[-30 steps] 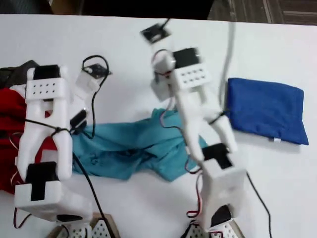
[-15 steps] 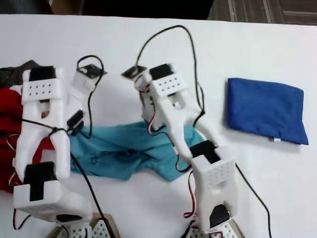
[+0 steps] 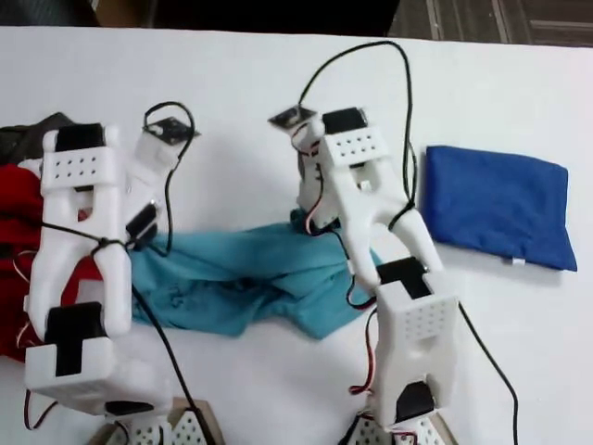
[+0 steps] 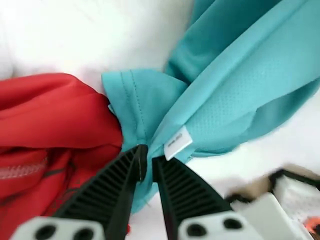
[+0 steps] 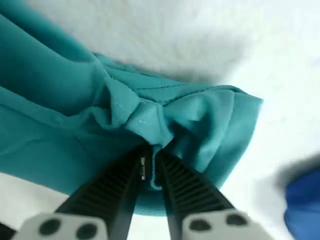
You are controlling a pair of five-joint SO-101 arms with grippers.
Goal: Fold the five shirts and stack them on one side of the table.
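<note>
A teal shirt [image 3: 250,278] lies crumpled and stretched across the middle of the white table [image 3: 232,83]. My left gripper [image 4: 148,162] is shut on a bunched edge of the teal shirt [image 4: 235,85] near its white tag [image 4: 178,143], right beside a red shirt [image 4: 45,125]. My right gripper [image 5: 150,160] is shut on a gathered fold of the teal shirt [image 5: 50,100] at the other end. A folded blue shirt [image 3: 496,206] rests at the right side of the table. The red shirt [image 3: 23,232] lies heaped at the left edge.
A dark garment [image 3: 28,133] pokes out behind the red heap at the far left. Black cables [image 3: 361,56] loop above both arms. The far part of the table is bare white, and the blue shirt's corner [image 5: 302,210] is near the right gripper.
The right arm swung left and then back to the right, its cable looping higher. The teal shirt's right end stayed nearly in place. The left arm stayed nearly still.
</note>
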